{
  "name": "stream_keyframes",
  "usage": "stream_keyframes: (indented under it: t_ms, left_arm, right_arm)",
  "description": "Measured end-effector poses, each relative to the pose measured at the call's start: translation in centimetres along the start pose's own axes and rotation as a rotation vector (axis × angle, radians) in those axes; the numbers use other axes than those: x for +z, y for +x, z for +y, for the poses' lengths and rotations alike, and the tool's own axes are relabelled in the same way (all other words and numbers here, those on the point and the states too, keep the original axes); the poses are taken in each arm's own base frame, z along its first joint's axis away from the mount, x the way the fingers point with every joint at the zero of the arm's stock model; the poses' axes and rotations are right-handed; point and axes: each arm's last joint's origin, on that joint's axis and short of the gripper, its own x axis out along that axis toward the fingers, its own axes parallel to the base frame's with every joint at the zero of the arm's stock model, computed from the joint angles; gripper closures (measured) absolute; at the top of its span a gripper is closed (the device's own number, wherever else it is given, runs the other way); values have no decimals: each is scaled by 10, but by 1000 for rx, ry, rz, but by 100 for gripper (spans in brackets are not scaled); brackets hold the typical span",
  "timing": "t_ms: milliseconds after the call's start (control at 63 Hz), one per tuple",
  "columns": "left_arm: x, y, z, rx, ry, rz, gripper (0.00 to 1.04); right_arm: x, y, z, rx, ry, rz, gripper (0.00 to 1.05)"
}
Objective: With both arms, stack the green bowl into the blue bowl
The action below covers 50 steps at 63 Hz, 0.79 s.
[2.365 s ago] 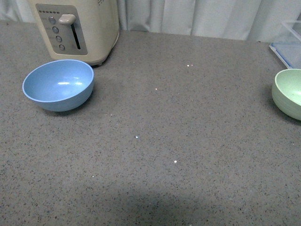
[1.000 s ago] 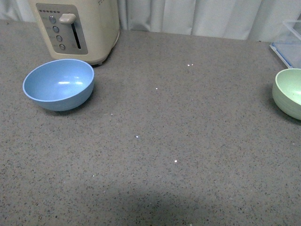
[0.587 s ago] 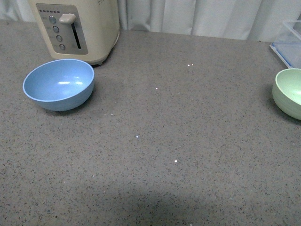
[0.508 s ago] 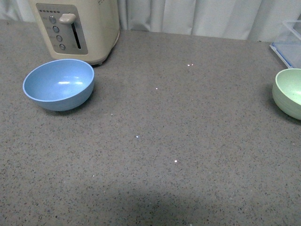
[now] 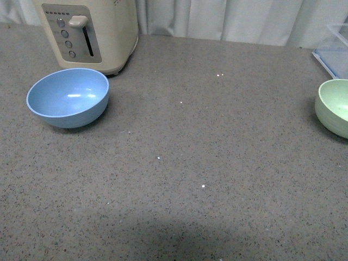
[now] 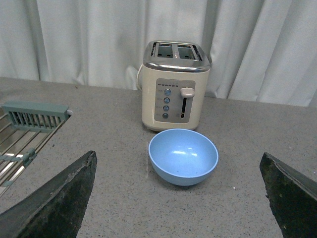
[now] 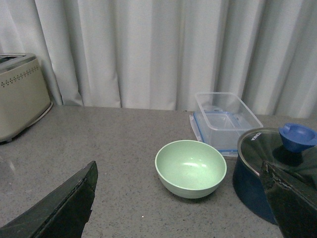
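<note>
My wide-spread right claw faced the green bowl at twelve o'clock; my wide-spread left claw, the blue bowl.

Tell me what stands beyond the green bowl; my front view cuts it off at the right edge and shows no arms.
Observer: The right wrist view shows a dark blue pot with a glass lid close beside the green bowl, with a small gap between them.
Operator: How do the pincers stand?
Observer: Both are open. The left pincer frames the blue bowl, and the right pincer frames the green one.
Operator: Anything else near the blue bowl?
Observer: A dish rack lies off to the side, well apart from it. Only the left wrist view shows it.
</note>
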Motion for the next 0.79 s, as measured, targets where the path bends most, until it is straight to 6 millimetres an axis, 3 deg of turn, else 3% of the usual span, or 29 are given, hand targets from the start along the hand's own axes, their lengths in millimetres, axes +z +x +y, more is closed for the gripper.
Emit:
stream_keyframes:
  t_ms: [143,254,492,794]
  left_arm:
    - [0,0,0,6,-3,3,6]
    - [0,12,3,200,-112,208,6]
    - [24,83,7,243,-289,294,6]
    - [3,174,10,307,-450,546,6]
  right_arm:
    - [0,0,0,0,0,0,9]
    - [0,0,0,-3,0,0,9]
    - [0,0,0,0,0,0,9]
    - [0,0,0,0,0,0,9]
